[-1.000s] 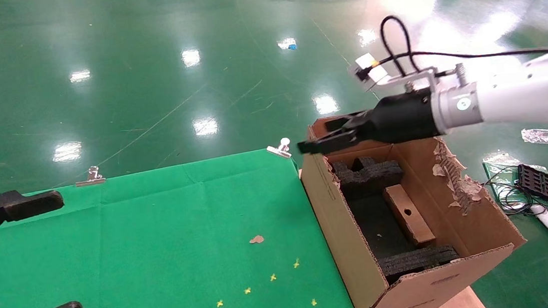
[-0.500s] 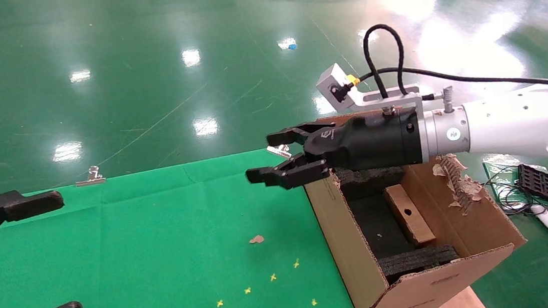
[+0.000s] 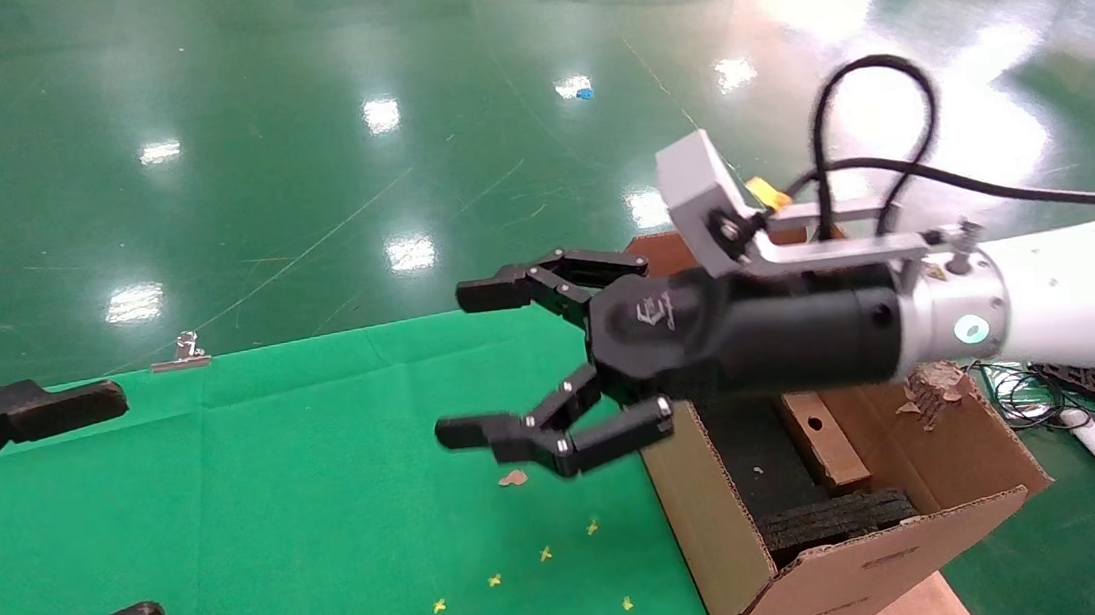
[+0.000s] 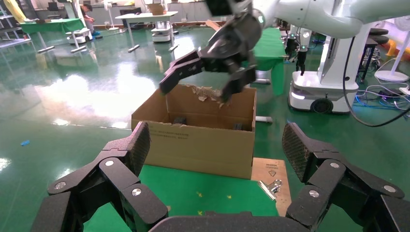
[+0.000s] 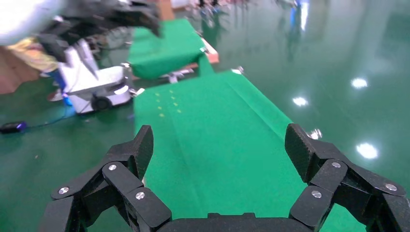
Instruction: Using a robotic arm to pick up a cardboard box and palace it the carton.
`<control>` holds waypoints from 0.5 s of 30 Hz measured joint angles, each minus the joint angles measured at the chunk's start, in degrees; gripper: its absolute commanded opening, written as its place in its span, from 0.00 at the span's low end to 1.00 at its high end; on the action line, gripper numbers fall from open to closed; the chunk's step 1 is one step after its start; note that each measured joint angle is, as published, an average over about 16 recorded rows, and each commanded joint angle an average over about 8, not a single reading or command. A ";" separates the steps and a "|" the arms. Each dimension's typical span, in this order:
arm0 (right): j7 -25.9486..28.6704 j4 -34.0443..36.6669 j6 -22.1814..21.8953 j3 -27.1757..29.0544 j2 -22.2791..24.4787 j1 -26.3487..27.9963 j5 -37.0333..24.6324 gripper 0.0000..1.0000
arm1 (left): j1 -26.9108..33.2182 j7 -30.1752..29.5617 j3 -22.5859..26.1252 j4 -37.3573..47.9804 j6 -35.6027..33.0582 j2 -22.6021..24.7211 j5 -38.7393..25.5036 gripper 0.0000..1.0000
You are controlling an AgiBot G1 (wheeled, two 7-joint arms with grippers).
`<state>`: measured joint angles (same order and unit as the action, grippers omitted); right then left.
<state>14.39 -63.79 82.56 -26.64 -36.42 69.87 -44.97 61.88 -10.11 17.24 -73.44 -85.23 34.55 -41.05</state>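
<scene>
The cardboard box [image 3: 818, 437] is seen lying inside the carton [image 3: 835, 581], flat on the dark floor between the black foam inserts [image 3: 834, 519], its round hole turned up. By the look of things, the placing step can be judged as done, and the step in hand is the withdrawal from the carton.

The robotic arm [image 3: 1081, 321] is stretched across above the carton's far half, and its right pincer [image 3: 522, 360] is held in the air beyond the carton's worktop-side wall, over the green-covered worktop [image 3: 304, 492]. Its fingers are spread wide apart and nothing is carried between them. In the left wrist view the same pincer is seen above the carton's torn edge.

The left pincer [image 3: 35, 518] is parked on the far side of the worktop from the carton, its fingers also apart and empty.

A scrap of cardboard [image 3: 513, 478] lies on the worktop near the carton's wall, below the right pincer.

For the next move, it is judged that the arm need only be drawn clear and parked, with care that the cable [image 3: 877, 130] and fingers are not caught on the carton's ragged edge.
</scene>
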 measured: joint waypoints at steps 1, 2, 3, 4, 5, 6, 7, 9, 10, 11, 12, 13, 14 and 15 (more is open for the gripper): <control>-0.42 -1.14 0.36 1.23 0.16 -0.96 0.36 1.00 | 0.00 0.00 0.00 0.00 0.00 0.00 0.00 1.00; -0.81 -2.18 0.70 2.37 0.31 -1.85 0.69 1.00 | 0.00 0.00 0.01 0.00 0.00 0.00 0.00 1.00; -1.16 -3.12 1.00 3.39 0.45 -2.65 0.99 1.00 | 0.00 0.00 0.01 0.00 0.00 0.00 0.01 1.00; -1.54 -4.16 1.33 4.51 0.59 -3.53 1.32 1.00 | 0.00 0.01 0.01 0.00 0.01 0.00 0.01 1.00; -1.90 -5.17 1.65 5.60 0.73 -4.38 1.64 1.00 | 0.00 0.01 0.01 0.00 0.01 -0.01 0.01 1.00; -2.23 -6.09 1.95 6.61 0.86 -5.16 1.94 1.00 | 0.00 0.01 0.01 0.00 0.01 -0.01 0.01 1.00; -2.53 -6.94 2.23 7.54 0.98 -5.88 2.21 1.00 | 0.00 0.01 0.02 0.00 0.01 -0.01 0.01 1.00; -3.04 -8.41 2.70 9.14 1.19 -7.13 2.70 1.00 | 0.00 0.01 0.02 0.01 0.02 -0.01 0.02 1.00; -3.25 -9.02 2.90 9.80 1.28 -7.65 2.90 1.00 | 0.00 0.01 0.02 0.01 0.02 -0.01 0.02 1.00; -3.44 -9.55 3.08 10.39 1.36 -8.11 3.09 1.00 | 0.00 0.02 0.02 0.01 0.02 -0.01 0.02 1.00; -3.59 -9.99 3.22 10.87 1.43 -8.49 3.24 1.00 | 0.00 0.02 0.02 0.01 0.02 -0.01 0.02 1.00; -3.71 -10.36 3.34 11.28 1.48 -8.80 3.37 1.00 | 0.00 0.02 0.02 0.01 0.02 -0.01 0.02 1.00; -3.81 -10.65 3.44 11.60 1.53 -9.06 3.47 1.00 | 0.00 0.02 0.03 0.01 0.03 -0.02 0.03 1.00; -3.88 -10.86 3.51 11.83 1.56 -9.24 3.54 1.00 | -0.01 0.02 0.03 0.01 0.03 -0.02 0.03 1.00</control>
<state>10.52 -74.65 86.07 -14.81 -34.86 60.63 -41.42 61.87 -10.09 17.26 -73.43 -85.20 34.54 -41.02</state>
